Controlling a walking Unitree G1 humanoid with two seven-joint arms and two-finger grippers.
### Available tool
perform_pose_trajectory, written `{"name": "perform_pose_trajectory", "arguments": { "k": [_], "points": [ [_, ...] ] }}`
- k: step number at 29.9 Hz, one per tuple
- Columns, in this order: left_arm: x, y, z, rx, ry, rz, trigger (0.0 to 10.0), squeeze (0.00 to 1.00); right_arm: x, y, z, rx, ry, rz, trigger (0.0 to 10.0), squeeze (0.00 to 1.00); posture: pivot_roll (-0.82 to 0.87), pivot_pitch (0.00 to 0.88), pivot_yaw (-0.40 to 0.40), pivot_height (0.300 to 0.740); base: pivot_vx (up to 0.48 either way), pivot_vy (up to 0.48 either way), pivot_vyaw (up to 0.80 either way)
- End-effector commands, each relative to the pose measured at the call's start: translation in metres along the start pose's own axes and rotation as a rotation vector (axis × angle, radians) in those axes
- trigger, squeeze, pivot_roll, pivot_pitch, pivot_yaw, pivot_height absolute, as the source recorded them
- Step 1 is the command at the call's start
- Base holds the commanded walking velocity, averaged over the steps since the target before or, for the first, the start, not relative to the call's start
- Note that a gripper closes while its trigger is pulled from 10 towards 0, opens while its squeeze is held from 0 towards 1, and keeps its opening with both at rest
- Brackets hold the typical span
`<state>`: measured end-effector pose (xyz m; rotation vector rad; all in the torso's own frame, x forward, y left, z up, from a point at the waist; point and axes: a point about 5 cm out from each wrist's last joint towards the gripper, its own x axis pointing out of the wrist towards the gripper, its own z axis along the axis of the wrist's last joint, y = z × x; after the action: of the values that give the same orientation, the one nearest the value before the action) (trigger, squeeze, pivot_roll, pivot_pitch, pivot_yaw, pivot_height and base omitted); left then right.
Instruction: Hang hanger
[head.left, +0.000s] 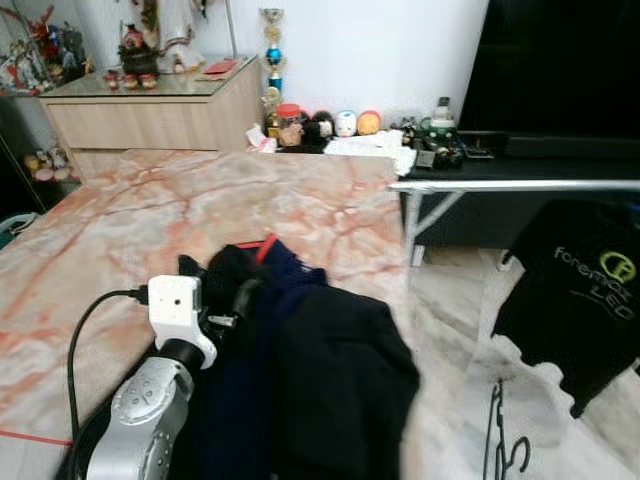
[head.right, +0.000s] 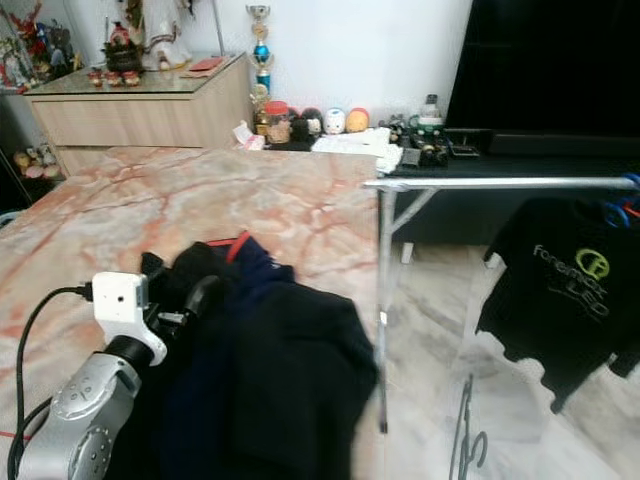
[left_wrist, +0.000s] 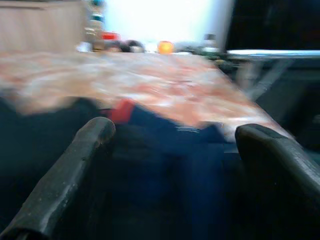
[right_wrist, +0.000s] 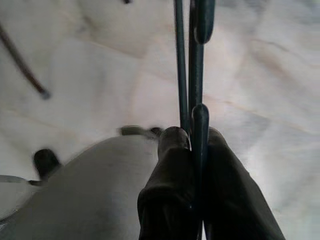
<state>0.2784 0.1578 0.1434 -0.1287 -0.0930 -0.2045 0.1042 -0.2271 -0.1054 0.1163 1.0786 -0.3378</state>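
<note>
A thin dark hanger (right_wrist: 196, 75) is pinched between the fingers of my right gripper (right_wrist: 192, 137), which is shut on it above the pale marble floor. The same hanger (head.left: 498, 440) shows low at the right of the left eye view. The silver rack rail (head.left: 520, 185) runs across above it, with a black printed T-shirt (head.left: 580, 290) hanging from it. My left gripper (head.left: 218, 282) is open over a heap of dark clothes (head.left: 300, 370) on the marble table (head.left: 150, 220). The red trim of a garment shows in the heap.
A wooden dresser (head.left: 150, 115) with figurines stands at the back left. Jars and small toys (head.left: 330, 125) line the back wall. The rack's legs (head.left: 425, 220) stand close beside the table's right edge. A dark screen (head.left: 560, 70) covers the back right.
</note>
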Motion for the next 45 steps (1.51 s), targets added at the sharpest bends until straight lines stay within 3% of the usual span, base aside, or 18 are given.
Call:
{"name": "perform_pose_trajectory", "arguments": {
  "k": [1, 29, 45],
  "points": [
    [0.001, 0.005, 0.007, 0.031, -0.024, 0.007, 10.0, 0.00, 0.001, 0.005, 0.002, 0.012, -0.006, 0.012, 10.0, 0.00, 0.12, 0.000, 0.061, 0.740, 0.000, -0.480, 0.00],
    [0.001, -0.005, -0.003, 0.045, -0.010, -0.043, 10.0, 0.00, 0.000, 0.001, 0.001, 0.014, -0.013, -0.009, 10.0, 0.00, 0.10, 0.000, 0.055, 0.740, 0.000, -0.480, 0.00],
    [-0.010, 0.005, -0.033, 0.074, 0.108, -0.018, 10.0, 0.00, 0.001, 0.004, 0.005, 0.075, -0.033, -0.016, 10.0, 0.00, 0.10, 0.000, 0.053, 0.740, 0.000, -0.039, -0.15]
  ]
}}
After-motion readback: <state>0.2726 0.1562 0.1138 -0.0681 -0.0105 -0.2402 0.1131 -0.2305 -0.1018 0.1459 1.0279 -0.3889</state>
